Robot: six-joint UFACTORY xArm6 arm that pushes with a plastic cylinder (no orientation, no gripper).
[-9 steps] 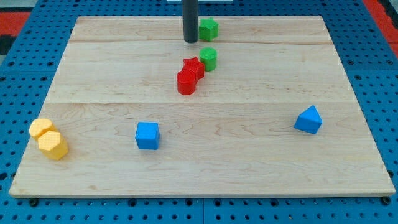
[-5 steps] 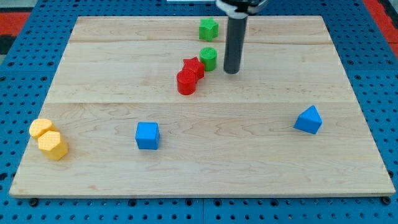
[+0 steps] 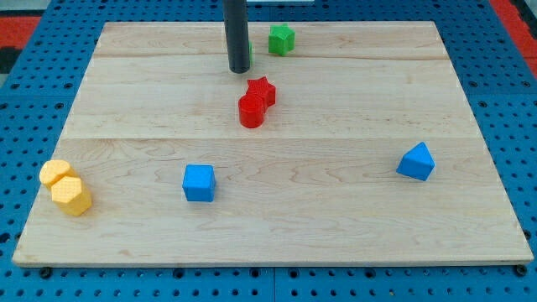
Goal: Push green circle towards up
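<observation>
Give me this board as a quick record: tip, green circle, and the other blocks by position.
tip: upper middle, above the red pair
green circle: mostly hidden behind the rod, only a sliver shows
green star: near the top edge
red star: touching red cylinder
blue cube: lower left
blue block: right
yellow blocks: far left

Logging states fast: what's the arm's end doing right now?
No gripper: my tip holds nothing, standing against the mostly hidden green circle, above the red blocks.

My tip (image 3: 238, 70) stands on the wooden board (image 3: 352, 109), almost hiding the green circle block (image 3: 250, 55) behind it; the green star block (image 3: 281, 39) sits to its upper right, the red star block (image 3: 262, 91) and red cylinder block (image 3: 251, 111) just below.
</observation>
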